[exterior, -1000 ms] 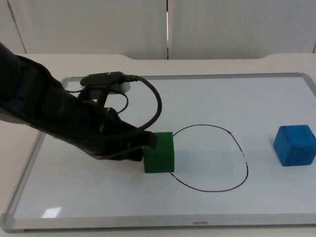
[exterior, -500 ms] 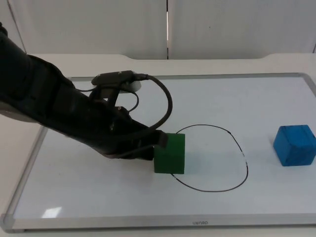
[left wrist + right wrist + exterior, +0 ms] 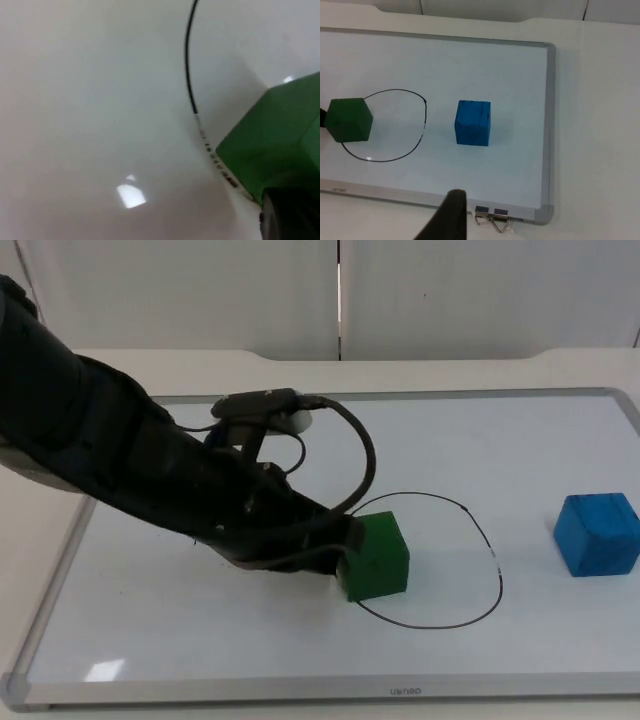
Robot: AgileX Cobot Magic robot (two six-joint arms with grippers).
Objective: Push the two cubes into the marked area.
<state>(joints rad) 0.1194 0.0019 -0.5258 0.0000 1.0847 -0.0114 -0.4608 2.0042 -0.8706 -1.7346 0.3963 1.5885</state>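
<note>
Pushed rightward, green cube (image 3: 377, 557) now straddles the circle line (image 3: 470, 520).

Camera layout: one fixed overhead view, two wrist views.
The top camera looks down and forward over the whiteboard (image 3: 560, 440); the left wrist camera sits close to the green cube (image 3: 272, 135), which the farther right wrist camera also sees.

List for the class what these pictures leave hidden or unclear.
- Left gripper: in the top view the arm's own body hides its fingers behind the green cube, so open or shut is unclear.
- Green cube, left wrist view: cut off by the edge.
- Right gripper: one blurred fingertip shows; its state is unclear.
</note>
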